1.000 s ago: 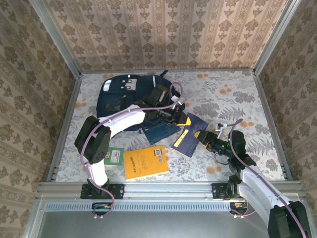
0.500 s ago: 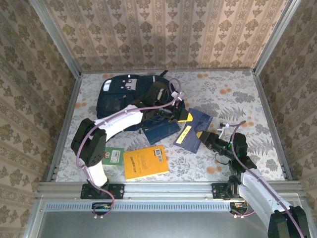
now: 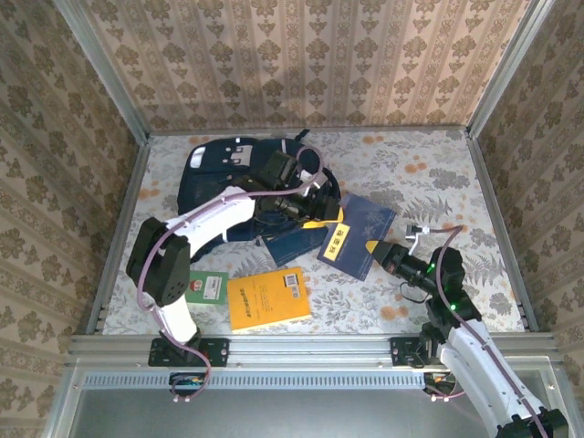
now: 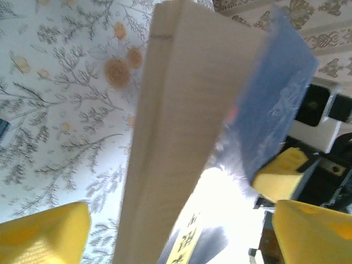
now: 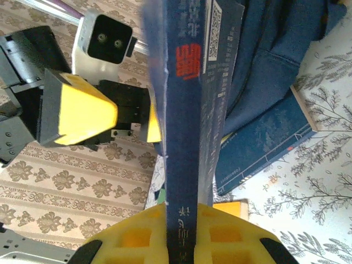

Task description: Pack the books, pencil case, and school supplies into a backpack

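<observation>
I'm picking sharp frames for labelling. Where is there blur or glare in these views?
Left wrist: the navy book sits very close, its page edge and cover blurred, with a blown-out white patch below. Right wrist: that book's spine print is blurred and smeared above the yellow fingers. Top external: evenly lit, no glare.

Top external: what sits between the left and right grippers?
In the top view, a navy book bridges them: the right gripper is shut on one edge, and the open left gripper straddles the opposite edge.
</observation>
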Controlling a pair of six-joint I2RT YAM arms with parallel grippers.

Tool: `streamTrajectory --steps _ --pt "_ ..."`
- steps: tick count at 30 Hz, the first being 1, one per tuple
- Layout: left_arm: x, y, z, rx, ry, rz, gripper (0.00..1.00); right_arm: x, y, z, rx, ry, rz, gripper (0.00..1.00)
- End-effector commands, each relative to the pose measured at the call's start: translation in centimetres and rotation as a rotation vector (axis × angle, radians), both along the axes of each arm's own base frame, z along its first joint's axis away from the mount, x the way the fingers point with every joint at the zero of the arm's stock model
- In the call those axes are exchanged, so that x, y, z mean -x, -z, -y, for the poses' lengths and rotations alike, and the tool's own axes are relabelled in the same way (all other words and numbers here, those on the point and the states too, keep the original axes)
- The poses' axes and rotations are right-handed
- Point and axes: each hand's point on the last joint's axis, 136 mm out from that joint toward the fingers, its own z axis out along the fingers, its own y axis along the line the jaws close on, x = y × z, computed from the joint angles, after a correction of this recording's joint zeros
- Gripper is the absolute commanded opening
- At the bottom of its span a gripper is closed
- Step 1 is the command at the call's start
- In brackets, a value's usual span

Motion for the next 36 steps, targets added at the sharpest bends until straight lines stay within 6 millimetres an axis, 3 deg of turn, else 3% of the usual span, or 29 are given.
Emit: streamTrajectory --steps 1,8,19,23,27,36 --pt "0.5 -1.4 -1.0 -0.009 0.017 0.07 0.96 0.4 -4.4 -0.5 -0.012 -0.042 0.131 0.0" --pt "1.2 -2.5 -1.1 0.064 0.056 0.054 0.98 1.1 -8.0 -1.6 -0.042 -0.129 0.216 0.0" --pt "3.3 -9.1 -1.1 0.378 0.166 0.055 0.98 1.9 -10.6 -2.8 -0.105 -0.227 0.238 0.0" --pt "3.5 -10.3 -1.5 0.426 0.172 0.07 0.95 1.8 -10.9 -3.0 -0.118 -0.244 0.225 0.0" --pt "3.9 -11.2 -1.6 0.479 0.186 0.067 0.82 1.5 -10.7 -3.4 -0.129 -0.263 0.204 0.0" --pt "4.3 -11.2 -1.6 0.504 0.21 0.056 0.31 1.2 -9.9 -3.6 -0.1 -0.272 0.172 0.0"
